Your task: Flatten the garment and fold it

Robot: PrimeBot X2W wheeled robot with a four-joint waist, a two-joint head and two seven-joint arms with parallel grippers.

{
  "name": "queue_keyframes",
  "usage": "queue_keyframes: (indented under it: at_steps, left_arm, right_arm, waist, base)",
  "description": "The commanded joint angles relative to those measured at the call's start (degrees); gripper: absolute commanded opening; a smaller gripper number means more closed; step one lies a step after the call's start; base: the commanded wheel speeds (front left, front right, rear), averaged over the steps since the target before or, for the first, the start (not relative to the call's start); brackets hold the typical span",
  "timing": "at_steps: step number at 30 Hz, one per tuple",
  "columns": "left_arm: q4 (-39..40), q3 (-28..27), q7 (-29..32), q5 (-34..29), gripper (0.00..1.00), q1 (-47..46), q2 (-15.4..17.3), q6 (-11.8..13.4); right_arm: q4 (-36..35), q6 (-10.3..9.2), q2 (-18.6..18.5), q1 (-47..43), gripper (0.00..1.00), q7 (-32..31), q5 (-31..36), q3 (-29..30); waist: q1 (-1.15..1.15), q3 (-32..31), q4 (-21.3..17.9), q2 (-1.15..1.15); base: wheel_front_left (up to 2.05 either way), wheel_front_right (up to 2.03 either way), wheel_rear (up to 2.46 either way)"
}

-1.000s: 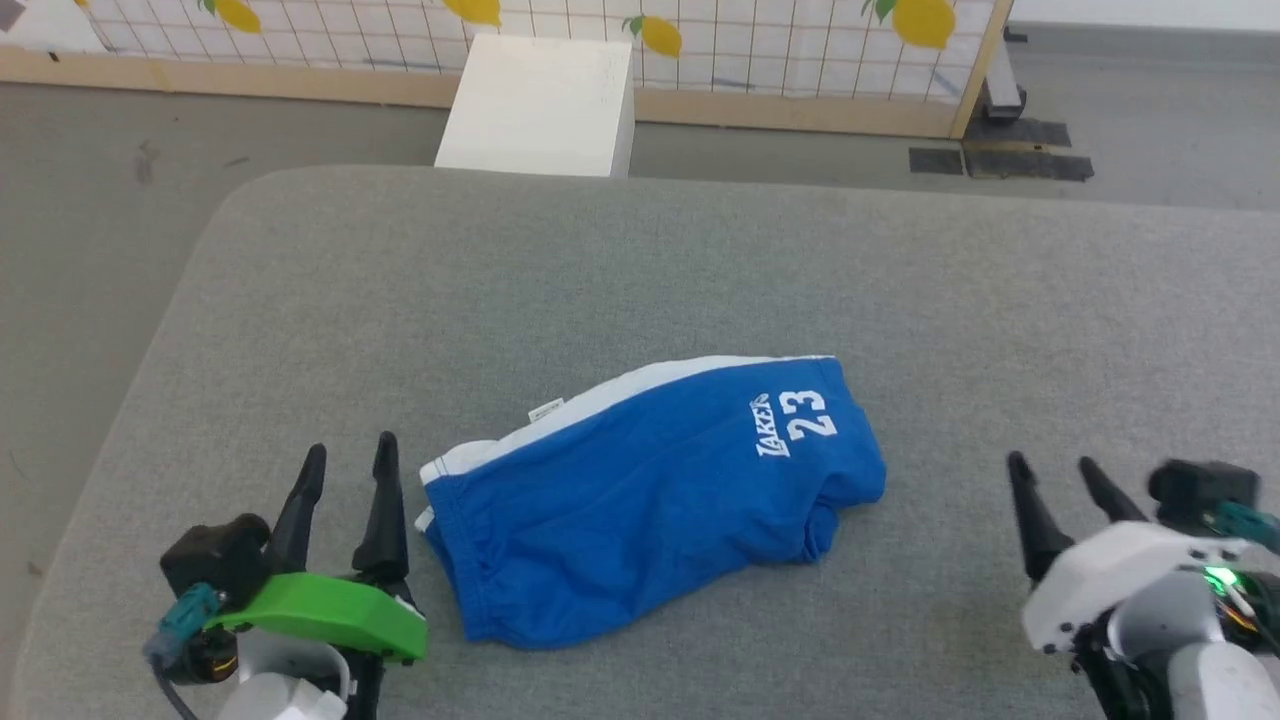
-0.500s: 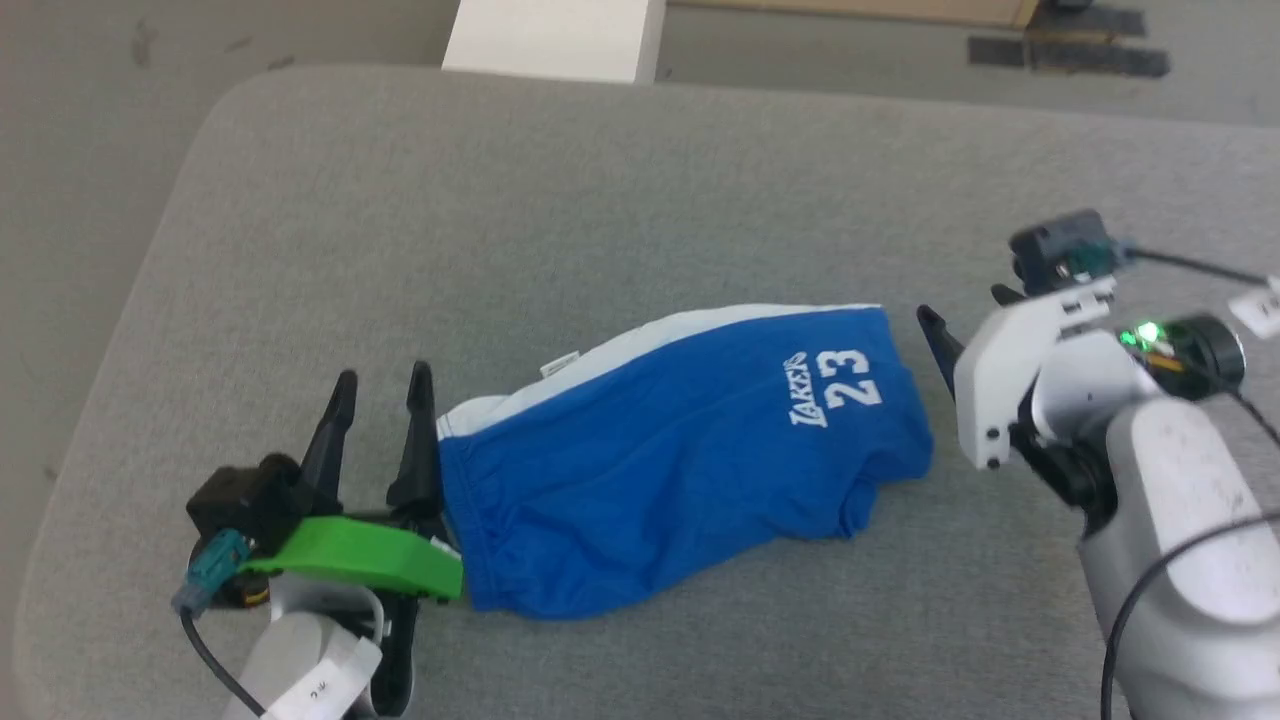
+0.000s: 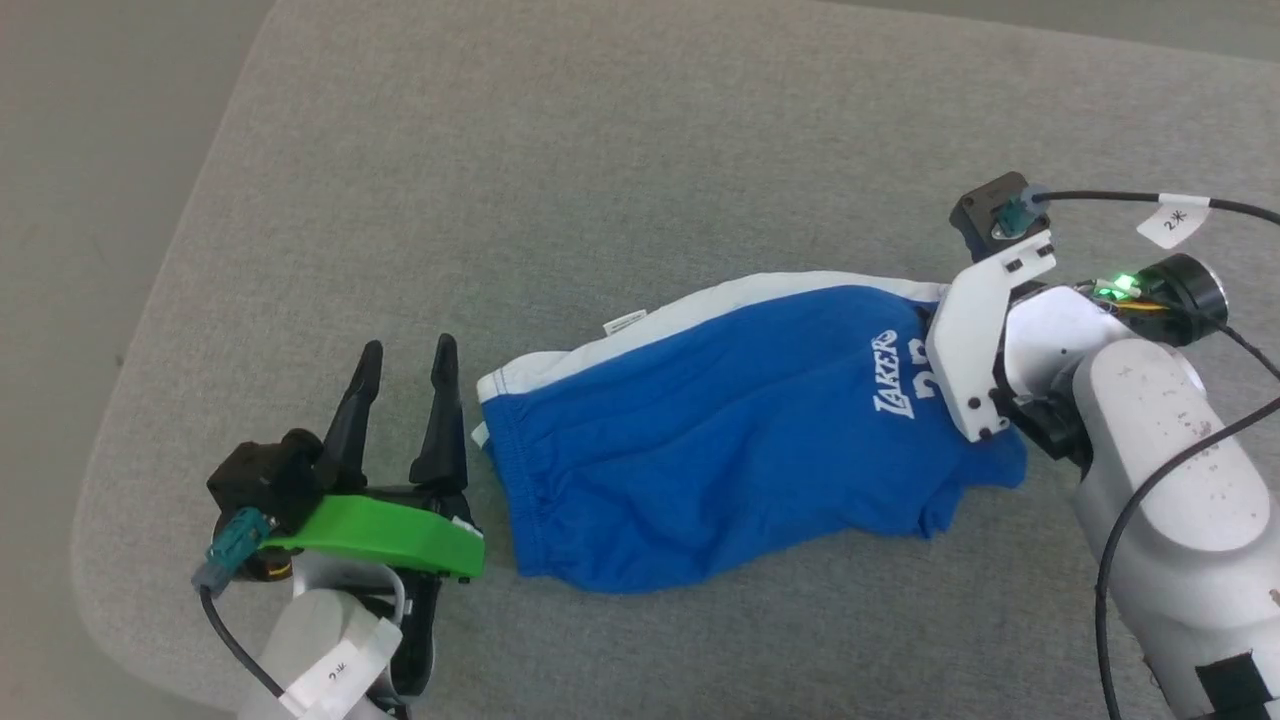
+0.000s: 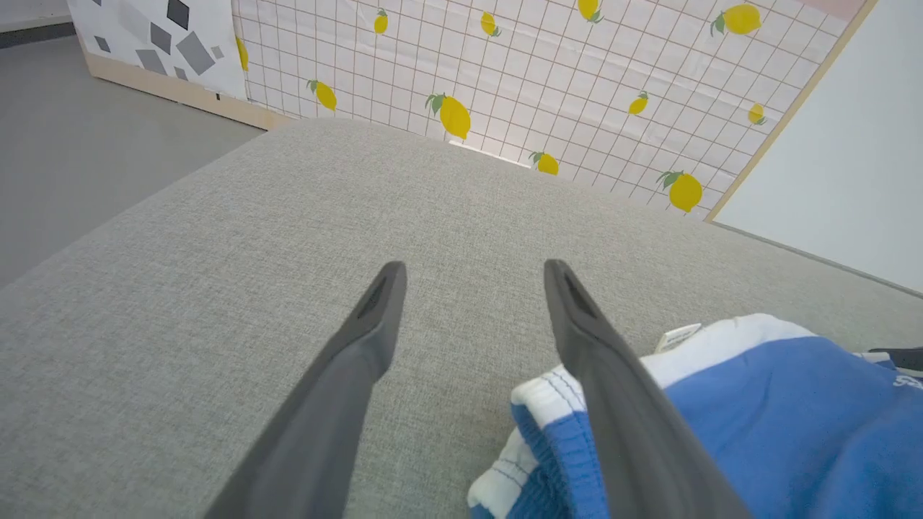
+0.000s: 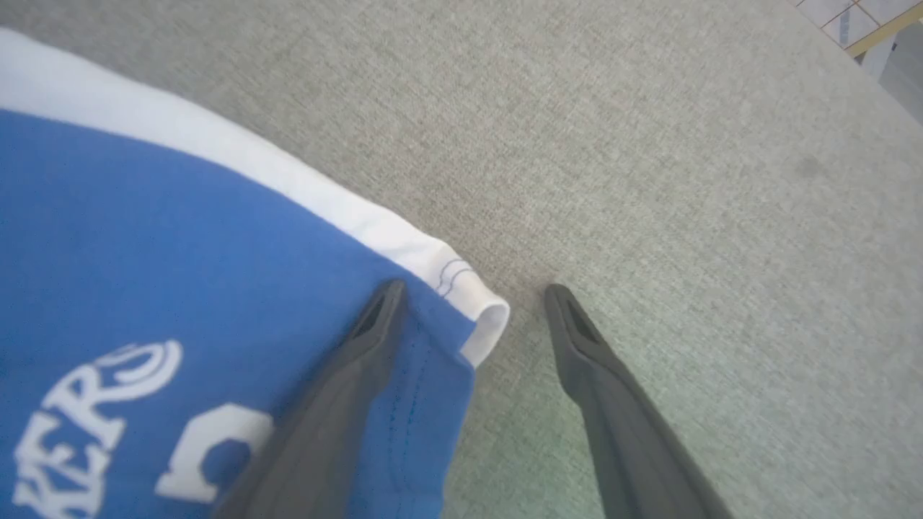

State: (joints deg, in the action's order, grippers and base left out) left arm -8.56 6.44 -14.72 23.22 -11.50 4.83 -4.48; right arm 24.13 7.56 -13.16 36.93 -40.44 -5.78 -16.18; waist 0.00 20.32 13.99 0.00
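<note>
The garment (image 3: 720,430), bright blue shorts with white side trim, white lettering and a small white tag (image 3: 627,322), lies rumpled on the grey cushion (image 3: 600,150). My left gripper (image 3: 405,358) stands open just left of the waistband end; in the left wrist view the garment (image 4: 779,404) lies against the right finger and nothing sits between the fingers. My right gripper (image 5: 472,292) is open over the garment's far right corner (image 5: 461,288), one finger above the blue fabric, the other above bare cushion. In the head view its fingers are hidden behind the white wrist housing (image 3: 975,330).
The cushion's rounded left edge (image 3: 130,380) drops to grey floor (image 3: 70,150). A lemon-patterned grid screen (image 4: 548,79) stands beyond the cushion's far end. A cable with a white label (image 3: 1170,220) trails from the right wrist.
The head camera has tilted down, so the whole picture has shifted. My right gripper has come in from the right over the garment's right corner. The left gripper stays by the waistband.
</note>
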Motion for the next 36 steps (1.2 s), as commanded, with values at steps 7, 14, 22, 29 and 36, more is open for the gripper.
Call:
queue_keyframes:
  at_steps: [7,14,22,29,36]
  left_arm:
    - [-1.53,-0.65,-0.28,-0.74,1.00,-0.58,-1.13,-1.18]
    - [-2.87,-0.80,-0.28,-1.28,1.00,-0.22,-1.42,-1.82]
    - [-4.07,-0.97,-0.28,-1.57,1.00,1.44,-1.28,-2.22]
    - [-5.32,0.83,2.49,-1.25,1.00,0.78,-0.15,-2.47]
    - [-5.38,4.93,20.32,-1.90,1.00,-7.01,4.18,-2.38]
  right_arm:
    - [2.39,-0.08,-0.75,-0.27,0.00,-1.70,-2.72,-1.33]
    - [-1.03,-0.08,0.36,-2.24,0.00,4.75,-4.22,4.38]
    - [-10.07,-0.08,3.47,-12.47,0.00,9.52,-4.07,11.45]
    - [-17.18,-0.08,6.20,-20.19,0.00,8.82,-3.64,14.32]
    - [-20.56,-0.08,7.14,-22.00,0.00,7.13,-3.20,14.91]
  waist:
    - [0.00,0.09,0.02,0.00]
    - [0.00,-2.92,-1.59,0.00]
    - [0.00,-6.74,-3.77,0.00]
    - [0.00,-7.27,-5.06,0.00]
    - [0.00,-6.73,-5.13,0.00]
  base:
    - [0.00,0.00,0.00]
    - [0.00,0.00,0.00]
    - [0.00,0.00,0.00]
    - [0.00,0.00,0.00]
    - [0.00,0.00,0.00]
